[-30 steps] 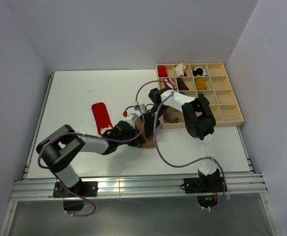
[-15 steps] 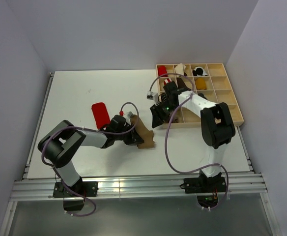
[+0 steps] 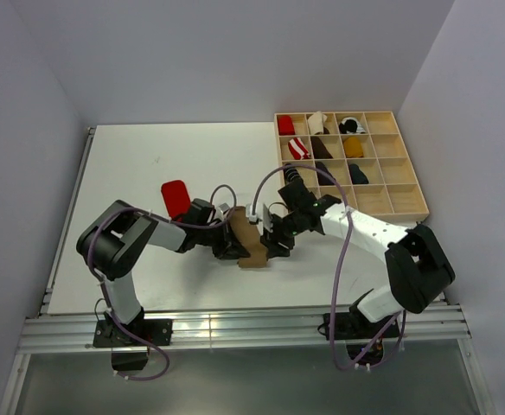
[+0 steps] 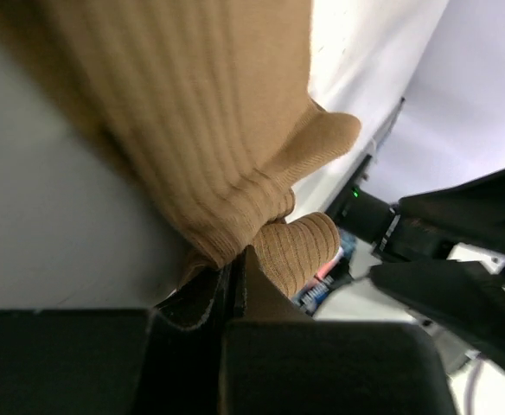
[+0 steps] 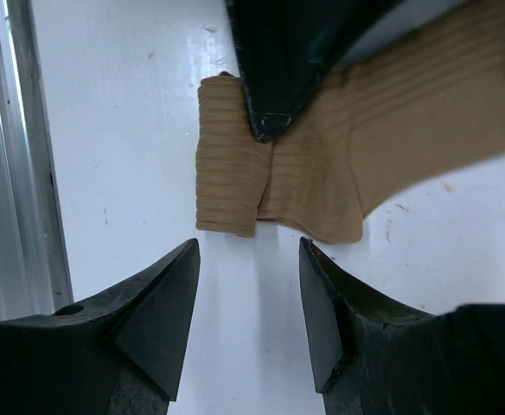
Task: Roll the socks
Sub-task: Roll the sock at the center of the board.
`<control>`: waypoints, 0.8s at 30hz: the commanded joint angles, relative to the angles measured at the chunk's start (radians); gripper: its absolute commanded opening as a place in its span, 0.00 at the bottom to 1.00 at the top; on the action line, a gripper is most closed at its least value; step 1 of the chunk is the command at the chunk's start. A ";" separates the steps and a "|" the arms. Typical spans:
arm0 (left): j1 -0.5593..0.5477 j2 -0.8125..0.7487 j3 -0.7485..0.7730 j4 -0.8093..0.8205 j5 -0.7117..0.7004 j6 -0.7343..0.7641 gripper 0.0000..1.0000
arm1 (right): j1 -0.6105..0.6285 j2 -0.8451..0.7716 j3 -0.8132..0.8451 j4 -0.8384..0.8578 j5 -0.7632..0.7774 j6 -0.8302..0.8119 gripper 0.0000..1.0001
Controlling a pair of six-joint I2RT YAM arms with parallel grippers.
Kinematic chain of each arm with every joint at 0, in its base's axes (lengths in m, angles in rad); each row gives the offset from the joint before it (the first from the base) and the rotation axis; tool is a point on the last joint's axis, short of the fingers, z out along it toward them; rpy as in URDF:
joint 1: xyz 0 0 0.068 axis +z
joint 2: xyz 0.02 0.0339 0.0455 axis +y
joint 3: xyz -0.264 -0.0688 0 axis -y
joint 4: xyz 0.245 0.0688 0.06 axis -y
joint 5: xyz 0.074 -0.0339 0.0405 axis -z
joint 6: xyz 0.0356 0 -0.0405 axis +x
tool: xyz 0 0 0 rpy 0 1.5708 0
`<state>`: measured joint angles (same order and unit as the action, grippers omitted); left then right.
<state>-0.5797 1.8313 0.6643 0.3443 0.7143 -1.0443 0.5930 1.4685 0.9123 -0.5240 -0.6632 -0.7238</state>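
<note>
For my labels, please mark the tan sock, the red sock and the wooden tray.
tan sock (image 5: 226, 177), right wrist view, on its folded end.
red sock (image 3: 175, 195), top external view, on its middle.
wooden tray (image 3: 405, 201), top external view, on a bare compartment.

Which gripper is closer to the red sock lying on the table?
Left. The left gripper, clamped on the tan sock, sits a short way from the red sock; the right gripper is open on the tan sock's far side.

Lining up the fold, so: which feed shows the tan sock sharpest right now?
Right wrist: tan sock ribbing crisp, evenly lit. Left wrist: sock too close, upper weave smeared, foreground fingers a dark blur. Top external: sharp, but sock partly covered by left gripper and right gripper.
</note>
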 commanded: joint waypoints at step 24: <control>0.007 0.082 -0.042 -0.266 -0.027 0.030 0.00 | 0.303 0.055 -0.023 0.042 0.204 -0.052 0.55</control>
<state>-0.5659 1.8561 0.6640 0.2581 0.8265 -1.0863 0.8761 1.5040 0.8532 -0.4835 -0.4953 -0.7959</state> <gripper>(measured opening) 0.033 0.550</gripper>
